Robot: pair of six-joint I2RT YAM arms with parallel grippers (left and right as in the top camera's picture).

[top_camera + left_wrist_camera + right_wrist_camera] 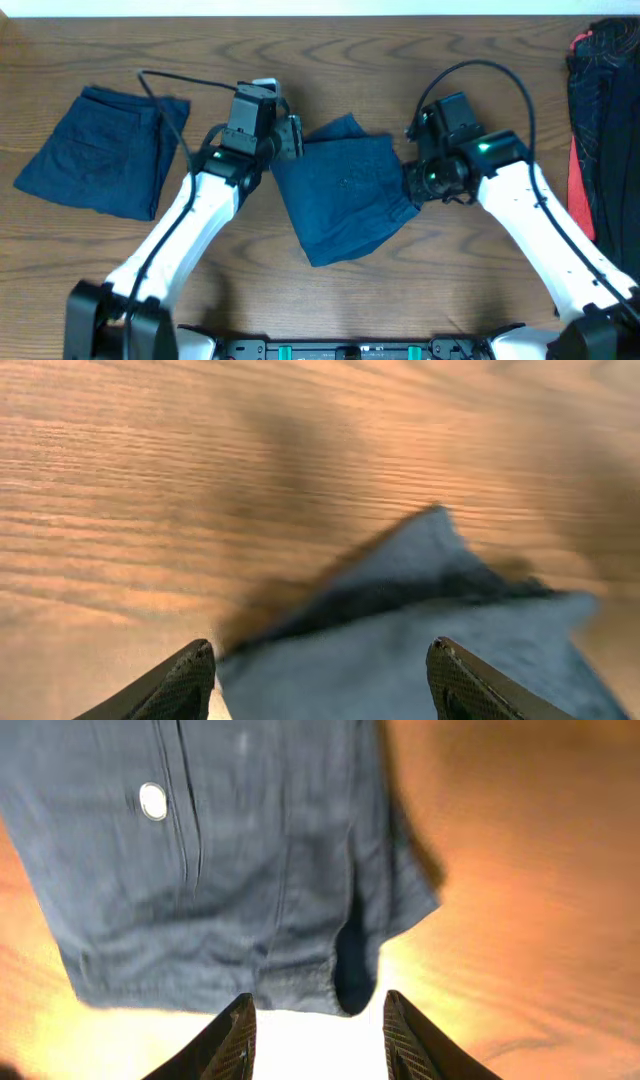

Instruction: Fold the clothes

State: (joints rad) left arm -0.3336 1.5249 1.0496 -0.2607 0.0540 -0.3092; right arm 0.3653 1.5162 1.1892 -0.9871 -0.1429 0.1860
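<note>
I work over a brown wood-grain table, warmly lit, with a pale strip along its 12 o'clock edge.

Two navy garments, one black-and-red heap, two robot arms on one table.

Worktop: bare wood free at lower centre and along the upper strip.
Centre: centre shorts, hemmed in by left arm and right arm.
Left: folded shorts, with a cable crossing the upper right corner.
Right edge: dark and red cloth pile.
</note>
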